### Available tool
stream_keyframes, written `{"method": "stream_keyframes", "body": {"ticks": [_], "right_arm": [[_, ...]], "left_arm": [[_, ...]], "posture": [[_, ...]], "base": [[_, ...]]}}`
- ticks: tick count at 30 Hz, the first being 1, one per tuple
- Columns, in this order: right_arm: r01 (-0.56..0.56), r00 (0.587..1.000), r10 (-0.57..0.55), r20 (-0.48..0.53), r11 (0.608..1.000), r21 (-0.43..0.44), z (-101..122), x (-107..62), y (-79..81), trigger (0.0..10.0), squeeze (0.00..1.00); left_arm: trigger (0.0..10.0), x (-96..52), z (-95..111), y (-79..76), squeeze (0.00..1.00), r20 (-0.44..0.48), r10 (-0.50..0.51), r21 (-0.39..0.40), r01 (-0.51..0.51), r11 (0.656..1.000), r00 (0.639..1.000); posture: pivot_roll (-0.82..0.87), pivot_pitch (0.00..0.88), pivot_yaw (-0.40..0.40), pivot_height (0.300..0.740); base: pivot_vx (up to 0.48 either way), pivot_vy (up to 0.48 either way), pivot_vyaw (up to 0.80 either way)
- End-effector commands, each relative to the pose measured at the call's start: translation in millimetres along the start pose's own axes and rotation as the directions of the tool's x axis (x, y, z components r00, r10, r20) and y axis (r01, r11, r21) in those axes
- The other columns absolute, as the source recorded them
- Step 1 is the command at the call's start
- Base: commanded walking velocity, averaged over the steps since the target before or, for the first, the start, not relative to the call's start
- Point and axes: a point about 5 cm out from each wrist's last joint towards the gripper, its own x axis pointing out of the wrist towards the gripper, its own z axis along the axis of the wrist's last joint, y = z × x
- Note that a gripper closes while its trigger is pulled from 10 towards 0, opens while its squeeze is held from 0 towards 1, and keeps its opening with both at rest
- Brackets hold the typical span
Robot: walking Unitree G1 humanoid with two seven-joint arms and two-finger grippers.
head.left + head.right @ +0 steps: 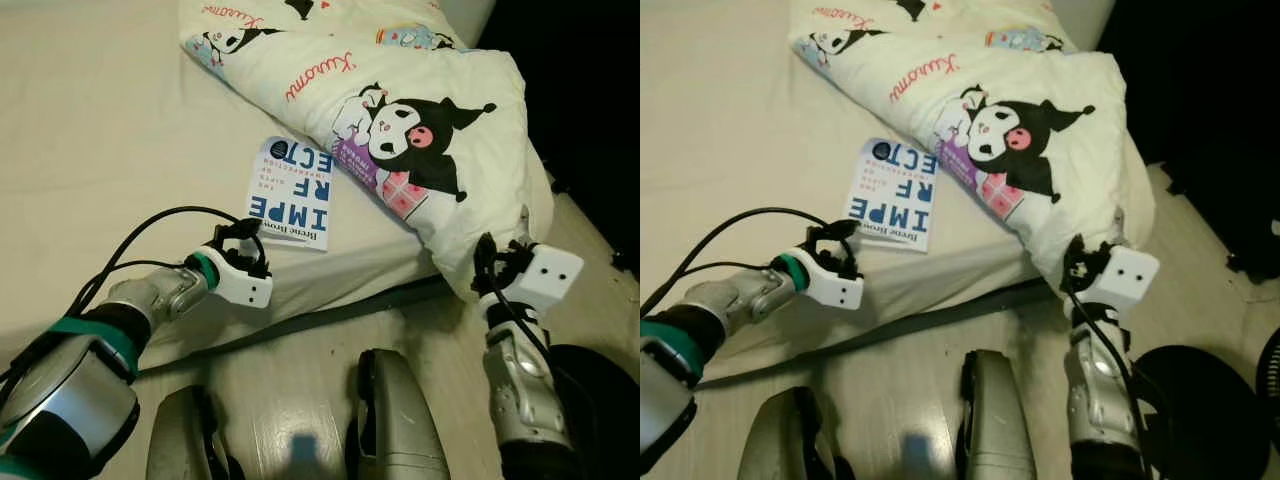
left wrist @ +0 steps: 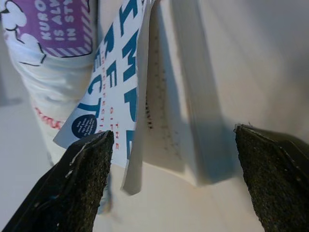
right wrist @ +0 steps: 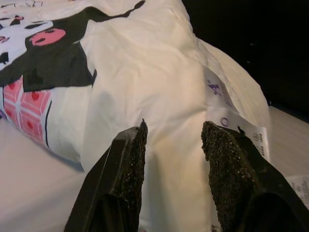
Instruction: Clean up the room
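Silver arms, green band at left wrist (image 1: 203,266), white gripper housings (image 1: 545,274), black cables (image 1: 130,240), rough black finger pads (image 3: 129,159).

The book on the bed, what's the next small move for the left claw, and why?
Probably ease the left claw forward onto the book and close. Its fingers are open just short of the book's near edge, whose cover is lifted off the pages. The book lies on the mattress, partly tucked under the printed blanket, where the right claw rests.
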Motion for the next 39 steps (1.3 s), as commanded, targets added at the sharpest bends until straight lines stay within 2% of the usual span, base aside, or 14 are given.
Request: {"method": "stream_keyframes", "body": {"ticks": [1, 9, 11, 15, 16, 17, 18, 19, 20, 21, 22, 27, 39], "right_arm": [[0.018, 0.999, -0.018, -0.032, 1.000, -0.009, -1, -6.2, -6.4, 10.0, 0.00], [-0.002, 0.999, 0.001, -0.047, 1.000, -0.012, 3, -12.1, -0.2, 10.0, 0.00], [-0.013, 0.999, 0.012, -0.043, 1.000, -0.018, 8, -14.4, 1.5, 10.0, 0.00], [-0.012, 0.999, 0.010, -0.045, 1.000, -0.022, 13, -16.4, -0.2, 10.0, 0.00], [-0.010, 0.999, 0.009, -0.049, 1.000, -0.024, 14, -17.5, -0.9, 10.0, 0.00], [-0.009, 0.999, 0.007, -0.051, 1.000, -0.025, 15, -18.3, -1.4, 10.0, 0.00], [-0.008, 0.999, 0.006, -0.054, 1.000, -0.027, 16, -19.7, -2.0, 10.0, 0.00], [-0.008, 0.999, 0.006, -0.054, 1.000, -0.027, 16, -19.7, -2.0, 10.0, 0.00], [-0.007, 0.998, 0.005, -0.056, 1.000, -0.029, 17, -21.5, -2.7, 10.0, 0.00], [-0.007, 0.998, 0.005, -0.056, 1.000, -0.029, 17, -21.5, -2.7, 10.0, 0.00], [-0.008, 0.998, 0.006, -0.059, 0.999, -0.031, 18, -23.0, -2.7, 10.0, 0.00], [-0.013, 0.998, 0.011, -0.067, 0.999, -0.031, 20, -24.0, -0.2, 10.0, 0.00], [-0.021, 0.996, 0.019, -0.082, 1.000, -0.022, 21, -26.2, 4.5, 10.0, 0.00]], "left_arm": [[10.0, -3.7, -6, -3.1, 0.00, -0.023, 0.002, 0.055, 0.000, 0.998, 1.000], [10.0, -5.3, -9, -7.0, 0.00, -0.037, -0.027, 0.091, 0.030, 0.995, 0.999], [10.0, -6.6, -16, -5.5, 0.00, -0.094, -0.012, 0.082, 0.020, 0.996, 0.996], [10.0, -8.6, -23, -3.4, 0.00, -0.145, 0.009, 0.079, 0.002, 0.997, 0.989], [9.4, -9.4, -25, -2.6, 0.00, -0.157, 0.015, 0.090, -0.001, 0.996, 0.988], [9.4, -9.8, -27, -1.9, 0.00, -0.163, 0.018, 0.097, -0.002, 0.995, 0.987], [7.5, -10.5, -30, 0.4, 0.00, -0.174, 0.027, 0.115, -0.007, 0.993, 0.984], [7.5, -10.5, -30, 0.4, 0.00, -0.174, 0.027, 0.115, -0.007, 0.993, 0.984], [2.8, -11.5, -36, 6.0, 0.00, -0.196, 0.049, 0.138, -0.022, 0.990, 0.979], [2.8, -11.5, -36, 6.0, 0.00, -0.196, 0.049, 0.138, -0.022, 0.990, 0.979], [0.0, -12.6, -43, 13.2, 0.00, -0.221, 0.072, 0.153, -0.038, 0.987, 0.973], [0.0, -13.5, -53, 27.5, 0.00, -0.235, 0.104, 0.187, -0.060, 0.981, 0.966], [0.0, -14.8, -55, 27.9, 0.00, -0.245, 0.096, 0.159, -0.058, 0.986, 0.965]], "posture": [[-0.29, 0.327, 0.038, 0.520], [-0.32, 0.349, 0.029, 0.520], [-0.34, 0.370, 0.021, 0.520], [-0.36, 0.382, 0.019, 0.520], [-0.36, 0.382, 0.019, 0.520], [-0.37, 0.388, 0.016, 0.520], [-0.38, 0.390, 0.013, 0.520], [-0.38, 0.390, 0.013, 0.520], [-0.38, 0.393, 0.011, 0.520], [-0.38, 0.393, 0.011, 0.520], [-0.38, 0.397, 0.010, 0.520], [-0.38, 0.401, 0.011, 0.520], [-0.36, 0.397, 0.015, 0.520]], "base": [[0.000, 0.000, 0.00], [0.000, 0.000, 0.00], [0.000, 0.000, 0.00], [0.000, 0.000, 0.00], [0.000, 0.000, 0.00], [0.000, 0.000, 0.00], [0.000, 0.000, 0.00], [0.000, 0.000, 0.00], [0.000, 0.000, 0.00], [0.000, 0.000, 0.00], [0.000, 0.000, 0.00], [0.000, 0.000, 0.00], [0.000, 0.000, 0.00]]}}
